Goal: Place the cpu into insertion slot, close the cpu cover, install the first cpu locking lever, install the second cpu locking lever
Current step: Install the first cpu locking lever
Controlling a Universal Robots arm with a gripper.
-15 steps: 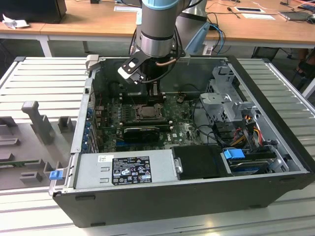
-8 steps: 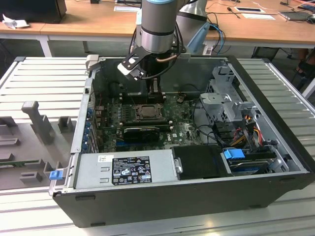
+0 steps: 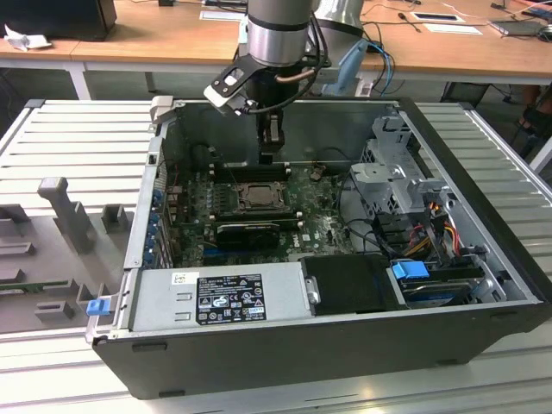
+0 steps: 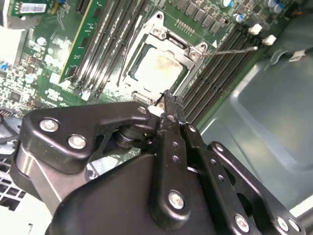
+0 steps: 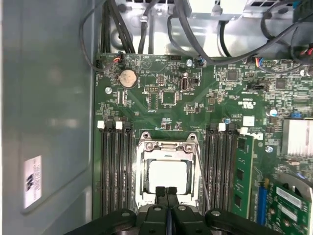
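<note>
Cpu [image 5: 168, 175] sits in insertion slot [image 5: 143, 169], memory slots [image 5: 113, 171] flanking.

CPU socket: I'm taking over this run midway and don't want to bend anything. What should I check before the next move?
1. cpu seated in the insertion slot: ok, its pale face lies flat inside.
2. cpu cover down over the chip: ok, the frame looks flat around it.
3. Locking levers latched: cannot tell; one thin lever juts across the memory slots.
4. gripper empty: ok, shut with nothing between its fingers.
5. gripper clear of the slot's edge: cannot tell; its tips sit right at that edge in both wrist views.
</note>
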